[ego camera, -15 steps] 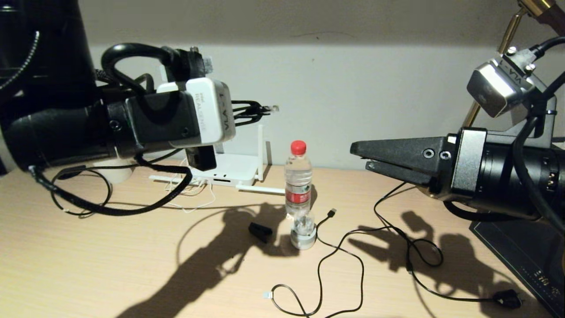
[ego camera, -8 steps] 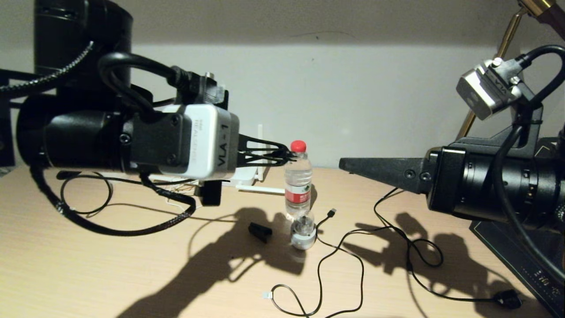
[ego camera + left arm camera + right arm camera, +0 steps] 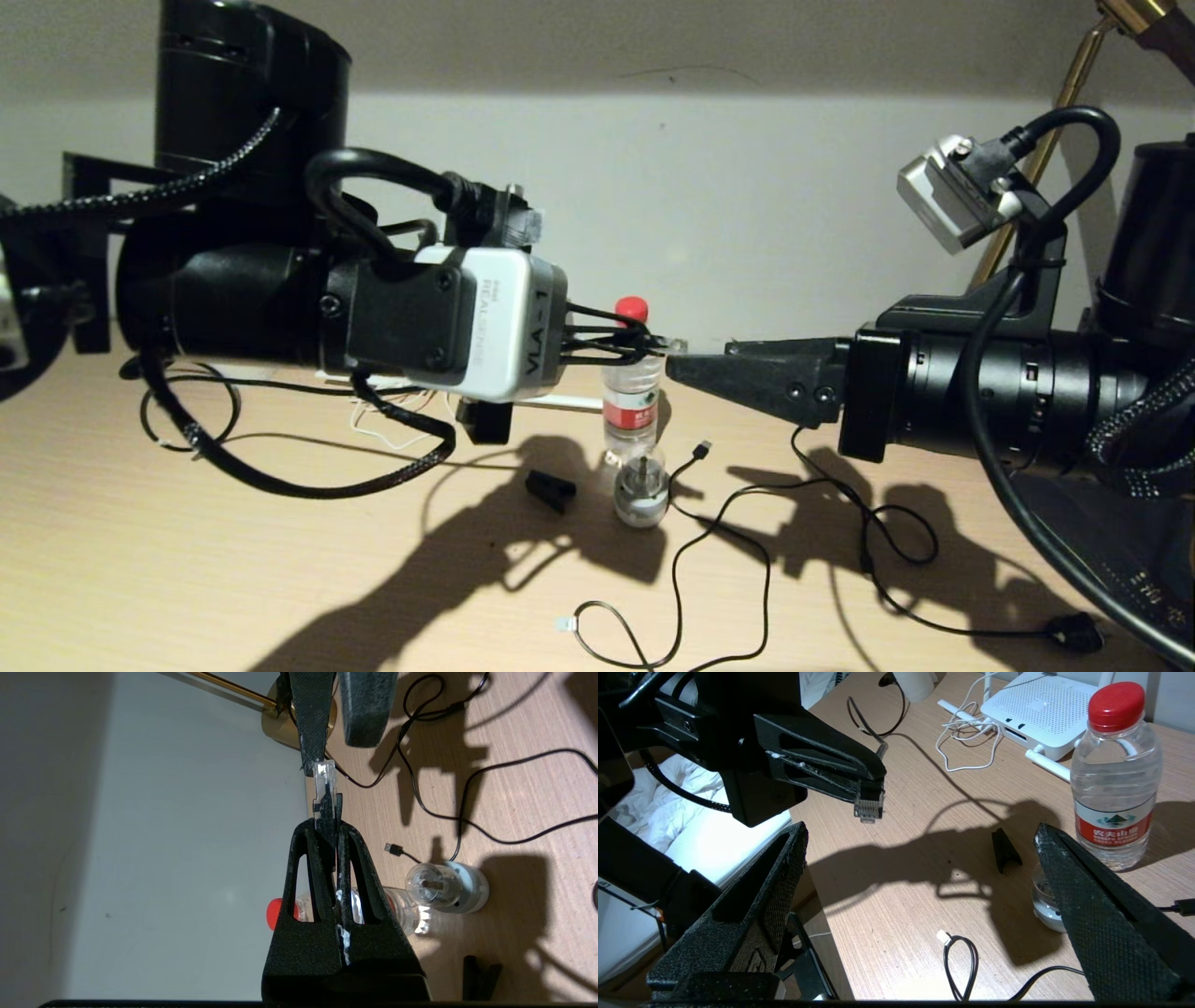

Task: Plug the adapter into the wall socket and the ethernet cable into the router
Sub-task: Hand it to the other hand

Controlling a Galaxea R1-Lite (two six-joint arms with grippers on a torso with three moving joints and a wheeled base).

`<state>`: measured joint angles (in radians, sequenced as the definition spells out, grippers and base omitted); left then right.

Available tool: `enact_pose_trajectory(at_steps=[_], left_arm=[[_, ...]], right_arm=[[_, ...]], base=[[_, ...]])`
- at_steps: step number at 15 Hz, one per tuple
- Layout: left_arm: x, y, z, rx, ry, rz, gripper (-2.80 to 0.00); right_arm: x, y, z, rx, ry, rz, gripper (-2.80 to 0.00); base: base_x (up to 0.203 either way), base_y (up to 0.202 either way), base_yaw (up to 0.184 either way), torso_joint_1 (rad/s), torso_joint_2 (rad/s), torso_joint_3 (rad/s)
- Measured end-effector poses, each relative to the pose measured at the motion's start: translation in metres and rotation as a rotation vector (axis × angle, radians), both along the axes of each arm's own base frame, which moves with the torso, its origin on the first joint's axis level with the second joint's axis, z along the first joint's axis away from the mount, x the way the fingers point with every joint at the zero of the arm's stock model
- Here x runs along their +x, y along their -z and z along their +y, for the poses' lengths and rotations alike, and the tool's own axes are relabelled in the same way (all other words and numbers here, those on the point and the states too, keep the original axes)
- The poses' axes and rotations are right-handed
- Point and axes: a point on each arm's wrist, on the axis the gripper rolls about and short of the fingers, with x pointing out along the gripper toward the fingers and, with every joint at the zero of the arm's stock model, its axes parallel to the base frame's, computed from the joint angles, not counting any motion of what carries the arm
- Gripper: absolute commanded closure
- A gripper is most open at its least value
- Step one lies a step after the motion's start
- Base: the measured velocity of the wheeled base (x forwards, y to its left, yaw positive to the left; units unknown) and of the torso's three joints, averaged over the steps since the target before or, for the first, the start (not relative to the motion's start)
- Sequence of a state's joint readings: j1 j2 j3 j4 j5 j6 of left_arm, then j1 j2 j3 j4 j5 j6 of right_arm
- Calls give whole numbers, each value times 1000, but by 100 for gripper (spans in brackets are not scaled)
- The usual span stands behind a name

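My left gripper [image 3: 644,343] is shut on the ethernet cable's black plug, and its clear tip [image 3: 324,778] sticks out past the fingertips [image 3: 343,835]. It hangs in mid-air above the desk, in front of the bottle. My right gripper [image 3: 920,830] is open wide and faces it, one finger [image 3: 310,723] almost touching the clear tip [image 3: 868,807]. The white router [image 3: 1041,714] lies at the back of the desk with a loose thin white cord [image 3: 966,742] beside it. In the head view my left arm hides most of the router. The adapter's cube and the wall socket are out of view.
A red-capped water bottle [image 3: 632,392] stands mid-desk, with a small clear bulb-like object [image 3: 642,485] and a black clip [image 3: 551,490] in front. A white-tipped black USB cable [image 3: 672,597] and a black lamp cord with plug [image 3: 1074,633] sprawl at front right. A brass lamp stem [image 3: 1074,84] rises back right.
Both arms have closed in on the middle. My left gripper carried the plug right and down; my right gripper moved left until its tips reached the plug.
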<state>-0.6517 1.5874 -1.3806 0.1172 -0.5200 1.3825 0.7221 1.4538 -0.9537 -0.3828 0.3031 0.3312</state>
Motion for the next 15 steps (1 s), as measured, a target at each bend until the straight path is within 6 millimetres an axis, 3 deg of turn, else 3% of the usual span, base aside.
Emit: enact_pose_trajectory(at_steps=[15], left_arm=[[1,2,-1,-2,9,-22,0]], right_arm=[[-3,-5,11,15,-38,-6,-280]], base=[[0,0,0,0,0,0]])
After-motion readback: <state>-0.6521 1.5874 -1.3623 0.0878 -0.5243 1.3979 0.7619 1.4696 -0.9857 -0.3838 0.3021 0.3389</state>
